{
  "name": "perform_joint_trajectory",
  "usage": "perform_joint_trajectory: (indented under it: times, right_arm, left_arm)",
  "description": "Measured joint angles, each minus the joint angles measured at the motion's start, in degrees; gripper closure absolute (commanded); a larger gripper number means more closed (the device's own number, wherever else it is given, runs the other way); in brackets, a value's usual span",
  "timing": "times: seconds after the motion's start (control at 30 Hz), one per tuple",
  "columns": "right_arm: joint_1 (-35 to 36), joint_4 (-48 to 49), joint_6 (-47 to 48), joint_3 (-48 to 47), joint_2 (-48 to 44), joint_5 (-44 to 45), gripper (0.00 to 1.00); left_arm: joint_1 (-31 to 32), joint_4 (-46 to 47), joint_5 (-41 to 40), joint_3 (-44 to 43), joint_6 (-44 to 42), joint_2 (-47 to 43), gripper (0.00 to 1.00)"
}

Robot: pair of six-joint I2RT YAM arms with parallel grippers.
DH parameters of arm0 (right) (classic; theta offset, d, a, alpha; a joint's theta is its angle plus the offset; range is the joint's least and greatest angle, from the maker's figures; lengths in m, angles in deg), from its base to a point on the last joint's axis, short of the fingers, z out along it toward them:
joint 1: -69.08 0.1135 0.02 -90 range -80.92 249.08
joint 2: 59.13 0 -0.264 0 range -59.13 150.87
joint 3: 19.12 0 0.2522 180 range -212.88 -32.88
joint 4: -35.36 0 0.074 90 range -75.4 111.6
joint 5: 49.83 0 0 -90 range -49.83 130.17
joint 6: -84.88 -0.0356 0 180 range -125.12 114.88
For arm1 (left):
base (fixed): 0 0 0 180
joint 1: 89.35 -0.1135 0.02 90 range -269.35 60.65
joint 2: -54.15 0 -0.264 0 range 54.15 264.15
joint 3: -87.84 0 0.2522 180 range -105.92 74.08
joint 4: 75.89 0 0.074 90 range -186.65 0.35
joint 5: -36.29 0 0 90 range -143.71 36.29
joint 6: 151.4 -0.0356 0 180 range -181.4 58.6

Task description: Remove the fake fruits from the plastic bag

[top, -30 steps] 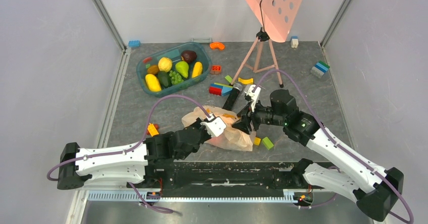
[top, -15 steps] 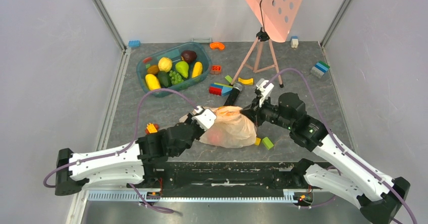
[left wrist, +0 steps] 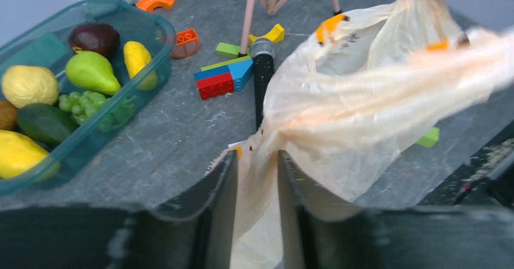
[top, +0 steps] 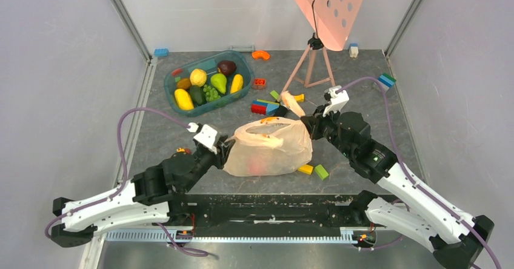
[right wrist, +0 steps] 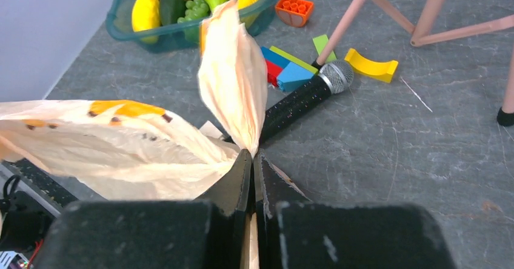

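From the top, I see both arms reaching inward, the left gripper (top: 225, 148) opening at the bag and the right gripper (top: 307, 123) holding it mid-table, with a red fruit (top: 258, 163) showing through it. On the left wrist, the fingers (left wrist: 218, 208) open around bag film. On the right wrist, they pinch a bag flap.

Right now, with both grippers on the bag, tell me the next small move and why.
Probably ease the left gripper off the film while the right gripper holds on: only the right pinches an edge of the plastic bag, and a red fruit shows through its lower wall, not yet out.
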Motion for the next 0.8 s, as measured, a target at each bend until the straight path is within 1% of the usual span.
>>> perform_joint_trajectory:
  times: [0.03,0.13,0.2,0.33,0.4,0.5,0.67,0.8]
  right_arm:
    - [0.0,0.5,-0.28,0.17,-0.22,-0.2,1.0]
    - [0.0,2.4,-0.5,0.31,-0.26,-2.03,1.0]
    - [0.0,3.39,-0.7,0.31,0.11,-3.5,1.0]
    - [0.0,4.04,-0.87,0.31,0.83,-5.2,1.0]
    - [0.0,4.07,-0.87,0.31,0.94,-5.62,1.0]
    - [0.0,4.26,-0.87,0.31,1.16,-6.1,1.0]
    - [0.0,4.59,-0.85,0.31,1.4,-6.67,1.0]
    - [0.0,4.87,-0.85,0.31,1.4,-6.73,1.0]
  left_arm:
    - [-0.04,-0.39,0.15,0.04,0.46,-0.9,0.45]
    - [-0.22,-1.03,1.68,-0.02,1.46,-2.27,0.22]
    - [-0.24,-1.49,3.58,-0.2,1.57,-1.73,0.16]
    - [-0.24,-2.6,7.8,-1.29,0.44,1.84,0.1]
    - [-0.24,-2.73,10.19,-2.47,-0.94,4.44,0.05]
    - [-0.24,-2.75,13.27,-4.81,-3.02,8.87,0.01]
    - [-0.22,-2.69,16.85,-8.57,-6.32,15.74,0.0]
    - [-0.17,-2.56,18.1,-10.12,-8.66,18.53,0.0]
